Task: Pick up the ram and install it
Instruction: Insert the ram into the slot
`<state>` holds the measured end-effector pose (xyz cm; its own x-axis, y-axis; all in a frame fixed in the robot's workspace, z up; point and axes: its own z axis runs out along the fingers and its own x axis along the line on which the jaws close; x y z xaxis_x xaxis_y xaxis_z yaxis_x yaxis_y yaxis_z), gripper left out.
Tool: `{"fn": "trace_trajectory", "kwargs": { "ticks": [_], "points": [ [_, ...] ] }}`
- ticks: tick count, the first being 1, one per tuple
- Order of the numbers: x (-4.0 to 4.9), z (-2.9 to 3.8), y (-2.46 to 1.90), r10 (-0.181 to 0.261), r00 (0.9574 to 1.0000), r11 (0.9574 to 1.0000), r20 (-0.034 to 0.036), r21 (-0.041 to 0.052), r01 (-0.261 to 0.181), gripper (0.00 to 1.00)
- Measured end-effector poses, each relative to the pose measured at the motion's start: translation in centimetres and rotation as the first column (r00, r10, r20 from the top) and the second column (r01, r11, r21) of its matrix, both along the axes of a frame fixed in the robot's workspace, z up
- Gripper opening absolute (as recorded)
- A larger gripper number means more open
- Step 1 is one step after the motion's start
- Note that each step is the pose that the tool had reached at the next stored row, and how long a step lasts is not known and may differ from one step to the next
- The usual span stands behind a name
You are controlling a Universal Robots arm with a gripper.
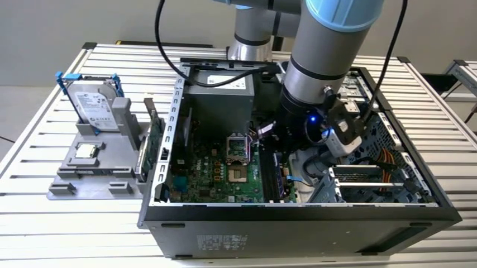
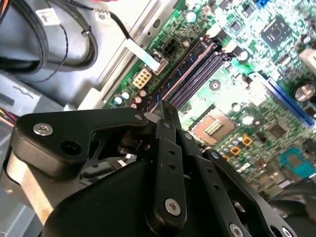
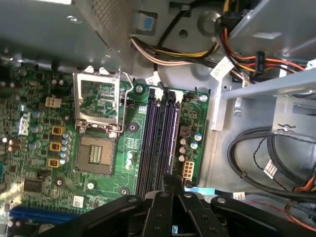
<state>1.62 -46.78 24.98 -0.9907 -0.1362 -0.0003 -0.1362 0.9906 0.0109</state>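
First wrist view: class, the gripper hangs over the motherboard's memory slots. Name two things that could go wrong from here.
1. The black metal gripper sits close above the long dark memory slots. If it is slightly out of line with them, pressing down could strain the green motherboard.
2. Loose black cables lie beside the board and might snag the arm.

Even, diffuse light is filling the exterior view; glare is washing out the motherboard [image 2: 256, 64] in the second wrist view, the close pincer [image 2: 165, 111] staying sharp.
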Motion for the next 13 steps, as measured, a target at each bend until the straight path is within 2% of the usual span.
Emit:
{"fn": "trace_trajectory", "kwargs": {
  "ticks": [4,7,11,13],
  "points": [
    [0.0,0.0,0.04,0.059,0.9982,0.9982,-0.0003,-0.0001,-0.059,0.0],
    [0.0,0.0,0.07,0.105,0.9945,0.9945,-0.0004,0.0,-0.105,0.0],
    [0.0,0.0,0.09,0.166,0.9862,0.9862,-0.0008,0.0,-0.166,0.0],
    [0.0,0.0,0.1,0.195,0.9807,0.9807,-0.0008,0.0001,-0.195,0.0]
  ]
}}
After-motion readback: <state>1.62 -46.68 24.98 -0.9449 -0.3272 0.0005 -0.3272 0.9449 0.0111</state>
